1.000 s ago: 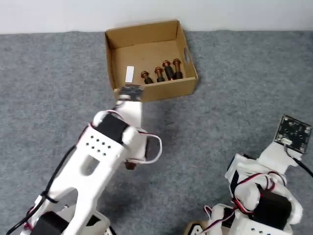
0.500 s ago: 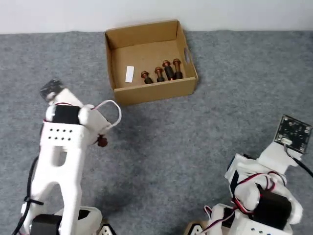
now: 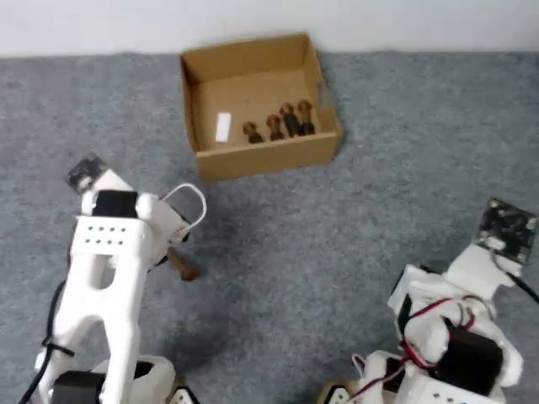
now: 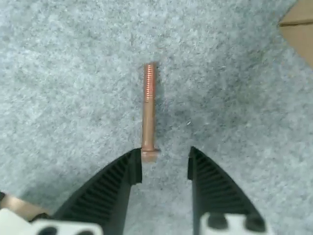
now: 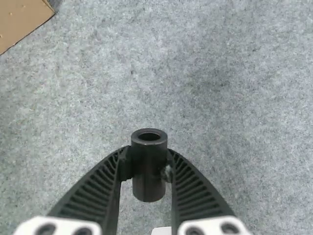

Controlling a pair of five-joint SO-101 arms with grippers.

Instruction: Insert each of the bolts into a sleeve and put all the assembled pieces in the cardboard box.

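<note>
Near white wall (image 3: pixel 421 25) — cardboard box (image 3: pixel 263 156) on grey carpet (image 3: pixel 404 151).

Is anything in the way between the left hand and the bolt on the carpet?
No, nothing visible is. The left hand is open, and the bolt lies flat on the bare carpet with its head right by the hand.

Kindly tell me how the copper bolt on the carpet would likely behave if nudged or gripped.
The bolt looks like rigid metal, so it probably won't flex. Its round shank may roll if pushed; the slim, smooth shaft could slip.
</note>
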